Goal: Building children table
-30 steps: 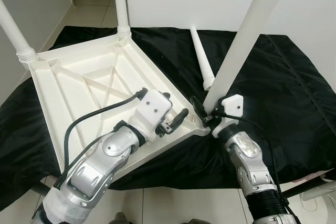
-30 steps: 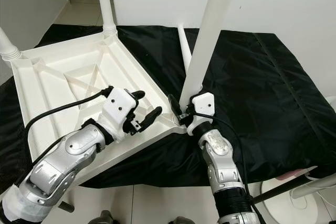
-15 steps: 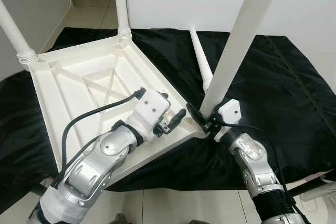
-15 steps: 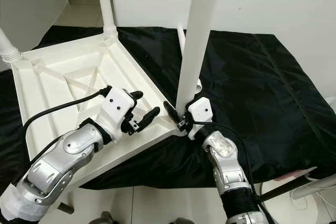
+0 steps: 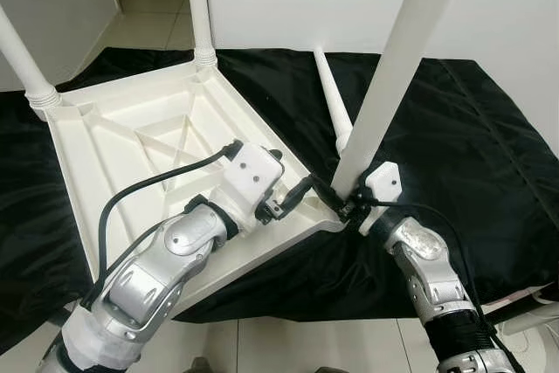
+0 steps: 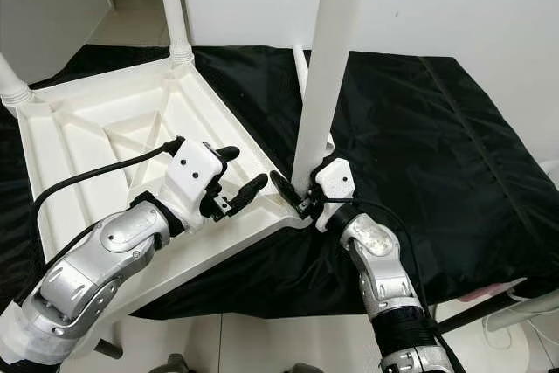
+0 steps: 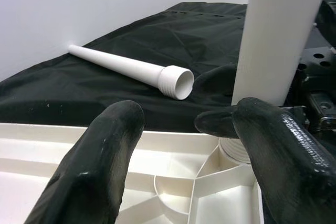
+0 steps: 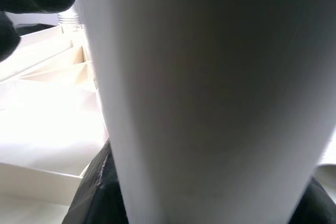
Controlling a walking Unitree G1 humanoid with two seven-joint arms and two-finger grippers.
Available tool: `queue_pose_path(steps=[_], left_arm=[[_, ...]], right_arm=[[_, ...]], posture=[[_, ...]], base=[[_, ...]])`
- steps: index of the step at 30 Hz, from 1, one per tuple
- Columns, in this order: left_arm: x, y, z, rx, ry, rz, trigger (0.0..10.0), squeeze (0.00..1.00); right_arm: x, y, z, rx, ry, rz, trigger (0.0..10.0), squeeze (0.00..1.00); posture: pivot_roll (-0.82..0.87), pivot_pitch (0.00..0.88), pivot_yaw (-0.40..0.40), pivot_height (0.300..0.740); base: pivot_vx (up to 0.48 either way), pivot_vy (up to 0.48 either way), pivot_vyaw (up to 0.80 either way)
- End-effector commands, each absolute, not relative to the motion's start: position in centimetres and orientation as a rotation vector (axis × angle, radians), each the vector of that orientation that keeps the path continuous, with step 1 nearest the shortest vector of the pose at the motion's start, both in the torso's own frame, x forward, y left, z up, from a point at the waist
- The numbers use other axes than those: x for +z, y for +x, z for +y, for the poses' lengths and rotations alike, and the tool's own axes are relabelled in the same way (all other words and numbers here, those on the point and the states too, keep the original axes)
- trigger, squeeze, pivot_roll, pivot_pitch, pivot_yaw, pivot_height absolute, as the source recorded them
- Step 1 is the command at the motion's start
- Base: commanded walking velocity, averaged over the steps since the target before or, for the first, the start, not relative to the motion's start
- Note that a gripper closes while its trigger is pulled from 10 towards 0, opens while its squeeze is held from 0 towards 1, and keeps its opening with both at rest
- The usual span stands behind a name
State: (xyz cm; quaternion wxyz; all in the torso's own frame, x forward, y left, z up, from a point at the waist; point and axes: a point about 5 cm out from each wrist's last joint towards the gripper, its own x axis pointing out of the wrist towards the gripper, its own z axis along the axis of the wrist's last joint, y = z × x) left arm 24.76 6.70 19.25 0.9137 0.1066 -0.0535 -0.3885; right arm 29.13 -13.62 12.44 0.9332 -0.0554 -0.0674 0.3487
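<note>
Right gripper [image 5: 342, 203]: clamping the upright white plastic leg [image 5: 384, 85] at its base.
Left gripper [image 5: 293, 196]: fingers spread, hovering over the upturned white plastic tabletop [image 5: 131, 146].

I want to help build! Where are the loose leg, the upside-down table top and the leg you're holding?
loose leg [image 7: 126, 66], left wrist view, mid-shaft.
table top [image 5: 113, 150], left eye view, ribbed underside.
held leg [image 6: 325, 67], right eye view, mid-shaft.

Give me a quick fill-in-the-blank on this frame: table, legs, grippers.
The white tabletop lies ____ on the black cloth.
The right gripper is shut on the ____ at the tabletop's near corner.
The left gripper hovers with its fingers ____.
The number of legs lying loose on the cloth is ____.
Missing words: upside down; leg; open; one
</note>
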Motion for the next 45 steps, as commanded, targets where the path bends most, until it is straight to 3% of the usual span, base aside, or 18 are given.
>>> queue_pose_path(steps=[1,11,30,45], left_arm=[[19.5,24.2,6.2,-0.953,0.244,-0.104,10.0,0.0],[19.9,24.2,6.3,-0.949,0.247,-0.115,10.0,0.0],[20.5,24.3,6.2,-0.938,0.244,-0.137,10.0,0.0],[20.6,24.1,6.2,-0.932,0.234,-0.143,10.0,0.0]], right_arm=[[8.7,28.3,-13.8,0.725,-0.079,0.065,10.0,0.0],[8.8,29.2,-13.6,0.667,-0.092,0.054,10.0,0.0],[9.4,31.1,-13.1,0.511,0.124,0.134,10.0,0.0],[9.9,30.8,-11.6,0.436,0.055,0.05,10.0,0.0]], posture=[[0.01,0.036,0.008,0.74],[0.02,0.038,0.006,0.74],[0.02,0.038,0.0,0.74],[0.02,0.038,-0.006,0.74]], base=[[0.0,0.0,0.0],[0.0,0.0,0.0],[0.0,0.0,0.0],[0.0,0.0,0.0]])
